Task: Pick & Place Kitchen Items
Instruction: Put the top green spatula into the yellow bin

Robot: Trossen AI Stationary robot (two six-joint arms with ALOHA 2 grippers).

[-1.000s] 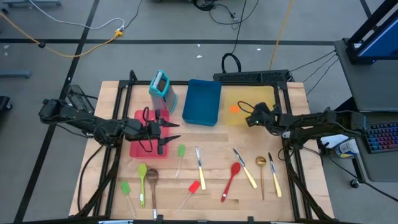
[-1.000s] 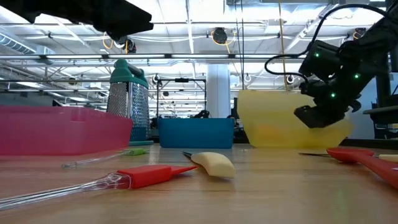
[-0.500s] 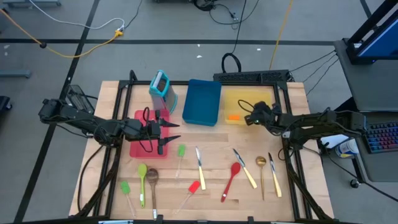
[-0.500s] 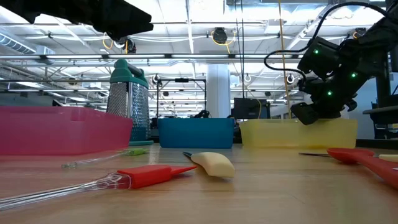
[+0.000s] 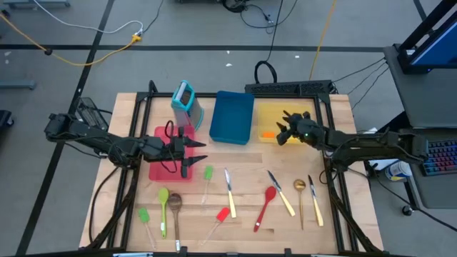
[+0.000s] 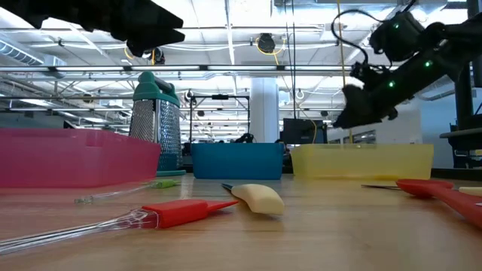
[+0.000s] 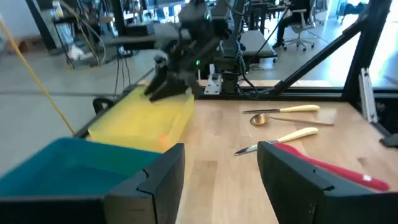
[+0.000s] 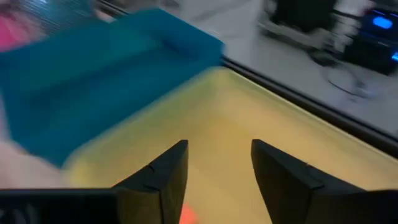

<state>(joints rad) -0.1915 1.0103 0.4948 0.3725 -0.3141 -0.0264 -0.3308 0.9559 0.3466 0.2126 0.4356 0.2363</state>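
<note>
1. Over the yellow tray (image 5: 289, 114), at the table's back right, the right gripper (image 5: 284, 128) hangs above the tray floor, clear of it in the low view, its fingers (image 8: 163, 180) spread apart with nothing between them.
2. Just beside that gripper, an orange spatula (image 5: 268, 133) lies inside the yellow tray near its front-left corner.
3. At the left, the left gripper (image 5: 193, 153) hovers by the front right edge of the red tray (image 5: 158, 171), jaws parted and empty.
4. Between the two trays sits the blue tray (image 5: 232, 116), with a teal-handled box grater upright beside it at the back left.
5. On the bare wood in front, the other utensils lie apart from one another:
   - a green spatula (image 5: 208, 173) just in front of the left gripper;
   - a cream knife (image 5: 229, 190) near the middle;
   - a green spoon (image 5: 163, 200) and a wooden spoon (image 5: 175, 207) side by side at the front left, with a second green spatula (image 5: 144, 215) beside them;
   - a red spatula (image 5: 222, 214) and a red spoon (image 5: 268, 198) toward the front centre;
   - a second cream knife (image 5: 283, 197), a gold spoon (image 5: 300, 189) and a third knife (image 5: 315, 203) at the front right.
</note>
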